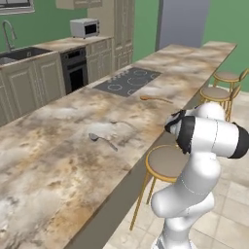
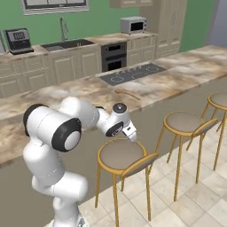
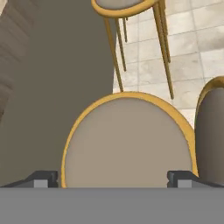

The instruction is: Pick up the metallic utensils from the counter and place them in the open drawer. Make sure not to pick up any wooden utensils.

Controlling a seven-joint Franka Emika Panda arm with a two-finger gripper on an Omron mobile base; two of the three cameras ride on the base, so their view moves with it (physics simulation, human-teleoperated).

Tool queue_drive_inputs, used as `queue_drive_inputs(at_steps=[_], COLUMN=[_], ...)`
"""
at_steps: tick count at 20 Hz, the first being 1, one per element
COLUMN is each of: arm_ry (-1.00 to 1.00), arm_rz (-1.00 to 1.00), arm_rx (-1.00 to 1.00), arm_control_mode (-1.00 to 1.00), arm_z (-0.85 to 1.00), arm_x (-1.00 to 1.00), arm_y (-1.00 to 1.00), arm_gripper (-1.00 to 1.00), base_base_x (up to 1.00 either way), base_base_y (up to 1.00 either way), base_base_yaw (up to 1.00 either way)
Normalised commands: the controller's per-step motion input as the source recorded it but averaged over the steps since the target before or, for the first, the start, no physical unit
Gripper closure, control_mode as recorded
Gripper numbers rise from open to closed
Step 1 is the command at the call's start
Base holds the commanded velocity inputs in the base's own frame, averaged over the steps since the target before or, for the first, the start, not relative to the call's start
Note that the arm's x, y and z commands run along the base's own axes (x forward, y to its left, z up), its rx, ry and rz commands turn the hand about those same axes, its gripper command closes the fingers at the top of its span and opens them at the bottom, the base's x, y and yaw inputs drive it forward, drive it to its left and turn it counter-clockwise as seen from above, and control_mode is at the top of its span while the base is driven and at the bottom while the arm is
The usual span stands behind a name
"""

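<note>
step: reach | pincer point(image 3: 113, 179) open, empty, over stool point(image 3: 127, 140) | lift over table point(image 1: 58, 160) edge to grey spoon point(image 1: 99, 139), skip wooden spoon point(image 1: 156, 99)

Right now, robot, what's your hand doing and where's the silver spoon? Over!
Hand open, empty, hanging over a stool seat. Grey spoon untouched on the counter; wooden spoon farther along by the cooktop. Stool below hand.

beige-brown marbled counter point(image 1: 58, 146), grey spoon point(image 1: 101, 139), orange-brown wooden spoon point(image 1: 156, 99)
</note>
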Motion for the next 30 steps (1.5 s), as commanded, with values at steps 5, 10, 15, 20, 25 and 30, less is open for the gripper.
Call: queue_drive_inputs(at_steps=[5,10,15,20,25,30], arm_ry=[0.0,0.0,0.0,0.06,0.08,0.05], arm_rz=[0.0,0.17,0.49,0.47,0.35,0.36], arm_rx=[0.0,-0.02,-0.09,-0.17,-0.31,-0.24], arm_control_mode=[1.0,-1.0,-1.0,-1.0,-1.0,-1.0], arm_z=[0.0,0.04,0.26,0.65,0.97,0.22], arm_x=[0.0,0.06,0.05,0.0,-0.42,-0.79], arm_y=[0.0,0.14,0.71,0.97,0.92,0.54], arm_gripper=[-1.0,-1.0,-1.0,-1.0,-1.0,-1.0], base_base_x=[0.92,0.18,0.0,0.0,0.0,0.0], base_base_y=[-0.03,0.05,0.0,0.0,0.0,0.0], base_base_yaw=[0.11,0.21,0.0,0.0,0.0,0.0])
